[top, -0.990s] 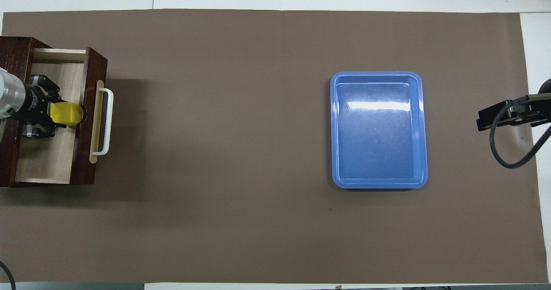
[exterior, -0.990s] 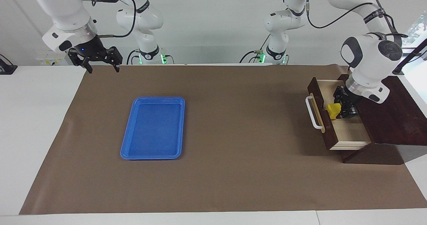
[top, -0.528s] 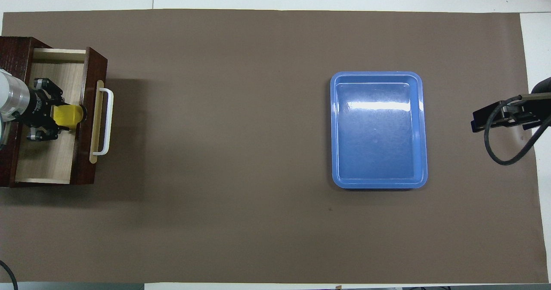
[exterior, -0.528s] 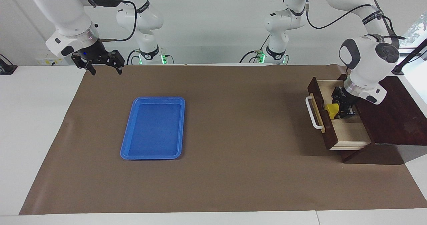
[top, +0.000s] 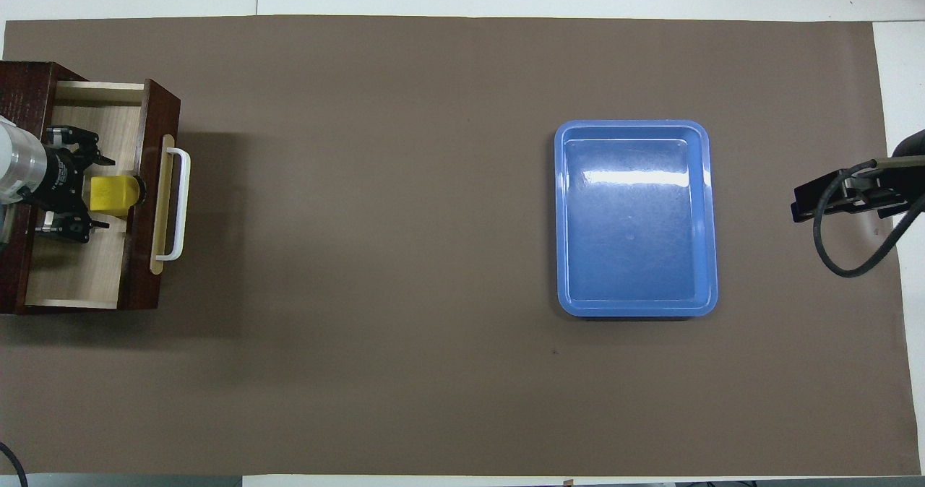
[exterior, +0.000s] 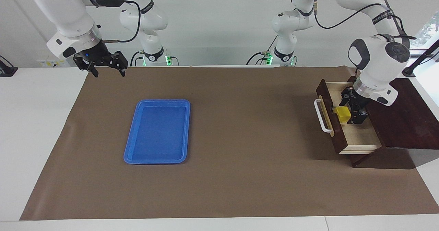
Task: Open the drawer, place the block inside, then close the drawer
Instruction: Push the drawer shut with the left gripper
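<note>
Facing view. Desk [exterior: 34, 128]: white, covered by a matte brown sheet [exterior: 240, 176]. Drawer [exterior: 356, 135]: dark brown glossy wood, pulled out of its dark wooden box [exterior: 408, 121] at the left arm's end; pale light-wood interior, white bar handle [exterior: 321, 116] on a tan strip. Block [exterior: 342, 112]: small bright yellow cube, inside the drawer close to its front panel. Left gripper [exterior: 353, 109]: black, reaching into the drawer, fingers spread to either side of the block, not clamping it. Right gripper [exterior: 107, 68]: black, fingers apart, empty, hanging over the sheet's edge at the right arm's end; that arm waits. Tray [exterior: 157, 131]: blue, rectangular, rounded corners, raised rim.

Overhead view. Block [top: 112, 193] shows clear gaps to both left gripper [top: 97, 191] fingers, and glare marks the tray [top: 636, 306] as glossy. Of the right gripper [top: 849, 194], only a dark part and cable enter.
</note>
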Controlling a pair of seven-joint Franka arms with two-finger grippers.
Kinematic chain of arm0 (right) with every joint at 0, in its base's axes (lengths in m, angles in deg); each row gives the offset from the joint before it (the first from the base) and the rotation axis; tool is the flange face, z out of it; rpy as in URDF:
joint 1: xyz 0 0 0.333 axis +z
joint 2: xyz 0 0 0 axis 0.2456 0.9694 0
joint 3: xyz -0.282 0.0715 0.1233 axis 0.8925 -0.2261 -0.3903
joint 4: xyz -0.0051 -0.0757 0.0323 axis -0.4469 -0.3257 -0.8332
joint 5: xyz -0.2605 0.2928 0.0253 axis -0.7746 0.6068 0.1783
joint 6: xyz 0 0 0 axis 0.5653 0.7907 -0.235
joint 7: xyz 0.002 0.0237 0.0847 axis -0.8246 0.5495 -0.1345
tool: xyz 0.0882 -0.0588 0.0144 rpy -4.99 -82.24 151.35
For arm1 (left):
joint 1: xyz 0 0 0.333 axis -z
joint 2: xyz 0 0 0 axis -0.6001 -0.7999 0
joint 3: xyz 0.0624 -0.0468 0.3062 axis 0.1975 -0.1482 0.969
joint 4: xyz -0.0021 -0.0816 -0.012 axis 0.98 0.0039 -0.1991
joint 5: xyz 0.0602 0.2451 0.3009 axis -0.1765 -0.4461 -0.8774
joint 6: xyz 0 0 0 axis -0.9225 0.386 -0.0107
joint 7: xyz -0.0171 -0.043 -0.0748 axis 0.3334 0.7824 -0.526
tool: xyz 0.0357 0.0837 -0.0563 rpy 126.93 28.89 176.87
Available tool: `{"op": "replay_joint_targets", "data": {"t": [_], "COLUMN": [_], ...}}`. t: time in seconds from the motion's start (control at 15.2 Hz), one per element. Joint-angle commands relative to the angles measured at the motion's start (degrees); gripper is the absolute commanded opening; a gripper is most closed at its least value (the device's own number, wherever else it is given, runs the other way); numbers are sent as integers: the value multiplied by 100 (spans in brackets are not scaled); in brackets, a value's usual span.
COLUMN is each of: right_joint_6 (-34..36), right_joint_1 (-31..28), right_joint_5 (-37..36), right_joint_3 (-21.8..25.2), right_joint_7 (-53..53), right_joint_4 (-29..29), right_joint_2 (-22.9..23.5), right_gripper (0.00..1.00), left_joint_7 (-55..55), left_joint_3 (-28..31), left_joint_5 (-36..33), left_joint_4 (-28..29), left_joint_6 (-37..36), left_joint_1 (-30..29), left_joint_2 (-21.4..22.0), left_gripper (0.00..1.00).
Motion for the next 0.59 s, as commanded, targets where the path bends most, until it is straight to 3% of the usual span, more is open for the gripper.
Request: {"op": "replay_joint_targets", "data": {"t": [0.0, 0.26, 0.4, 0.53], "right_joint_6": [-50, -33, -41, -50], "right_joint_1": [-116, -116, -107, -107], "right_joint_5": [60, 43, 34, 34], "right_joint_3": [-58, -58, -58, -58], "right_joint_7": [-59, -59, -59, -59], "right_joint_4": [-73, -82, -82, -82], "right_joint_2": [-60, -86, -86, -86], "right_gripper": [100, 100, 100, 100], "left_joint_7": [-8, -183, -473, -474], "left_joint_3": [-83, -172, -181, -181], "left_joint_5": [21, 206, 197, 197], "left_joint_4": [-701, -1249, -1135, -620], "left_joint_6": [-891, -1676, -1555, -1266], "left_joint_1": [43, 700, 1035, 1167], "left_joint_2": [104, 122, 157, 358], "left_gripper": [100, 100, 100, 100]}}
